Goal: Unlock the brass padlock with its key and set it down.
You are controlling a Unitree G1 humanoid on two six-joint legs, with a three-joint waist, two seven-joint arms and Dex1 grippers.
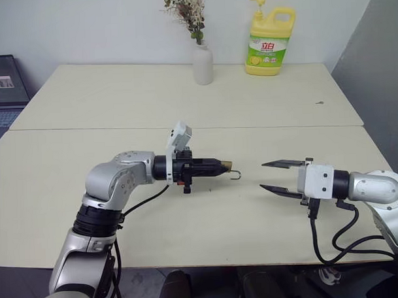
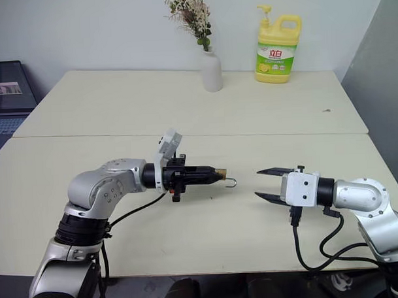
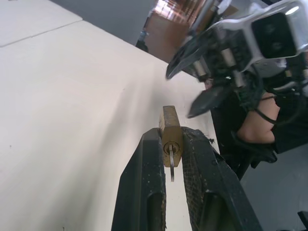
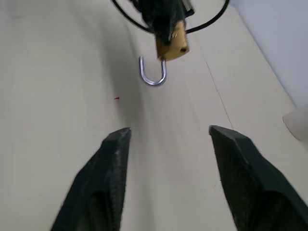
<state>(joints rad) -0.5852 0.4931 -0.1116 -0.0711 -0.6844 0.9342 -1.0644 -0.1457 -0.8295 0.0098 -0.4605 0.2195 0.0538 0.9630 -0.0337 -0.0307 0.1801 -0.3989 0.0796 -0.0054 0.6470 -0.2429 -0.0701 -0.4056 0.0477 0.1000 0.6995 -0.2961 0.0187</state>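
My left gripper (image 1: pixel 222 166) is shut on the brass padlock (image 1: pixel 227 164) and holds it level above the table, near the middle. The thin silvery shackle (image 4: pixel 153 73) points at my right gripper; one of its legs stands free of the golden body (image 4: pixel 172 43). In the left wrist view the padlock (image 3: pixel 169 120) sits between the two black fingers (image 3: pixel 144 183), and a thin silvery piece, apparently the key (image 3: pixel 172 166), sticks out of its keyhole. My right gripper (image 1: pixel 263 175) hovers a short way to the right of the shackle, open, with nothing between its fingers (image 4: pixel 113 163).
Two cream tables (image 1: pixel 184 97) meet along a seam across the middle. At the far edge stand a white vase of dried flowers (image 1: pixel 202 62) and a yellow detergent bottle (image 1: pixel 269 45). A dark framed object (image 1: pixel 4 80) lies beyond the left edge.
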